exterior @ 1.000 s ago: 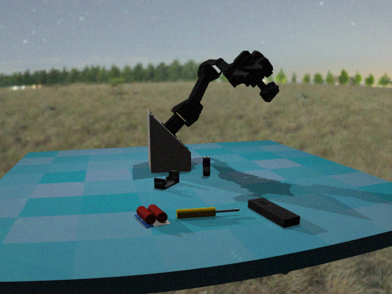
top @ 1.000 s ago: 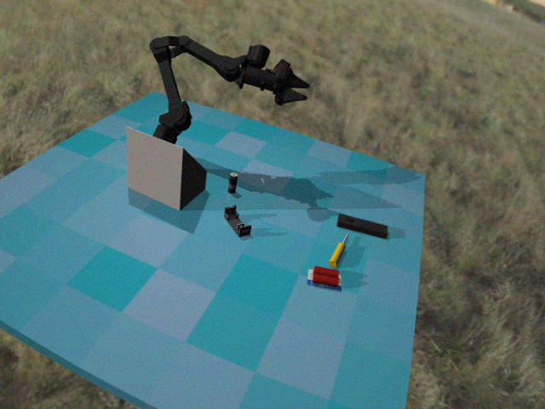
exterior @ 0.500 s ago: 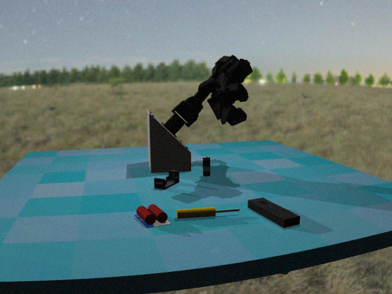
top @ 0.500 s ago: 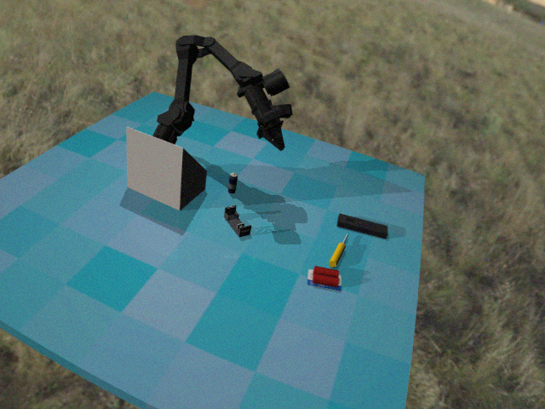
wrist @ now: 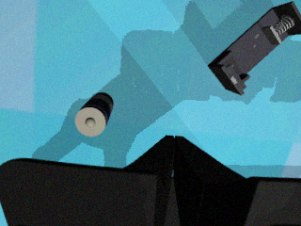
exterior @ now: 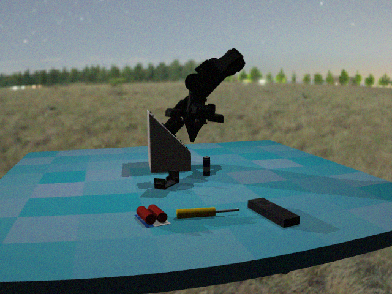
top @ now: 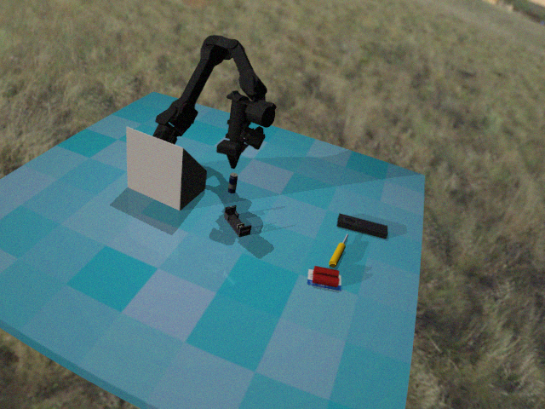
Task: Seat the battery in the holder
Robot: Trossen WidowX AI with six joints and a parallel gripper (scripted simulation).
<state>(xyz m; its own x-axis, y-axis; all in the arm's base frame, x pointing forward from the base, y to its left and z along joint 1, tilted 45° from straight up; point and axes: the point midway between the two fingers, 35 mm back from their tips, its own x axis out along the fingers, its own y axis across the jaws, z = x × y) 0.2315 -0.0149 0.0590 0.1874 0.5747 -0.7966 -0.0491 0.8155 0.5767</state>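
Bench (top: 110, 281) checkered teal, light blue, lavender. Pincer (top: 232, 164) black. Below pincer: battery (top: 232, 182) dark blue-black, pale end; holder (top: 237, 221) black. Farther off: yellow-handled screwdriver (top: 338, 254), red cylinders (top: 326, 275) on blue-white card, black bar (top: 362, 225).
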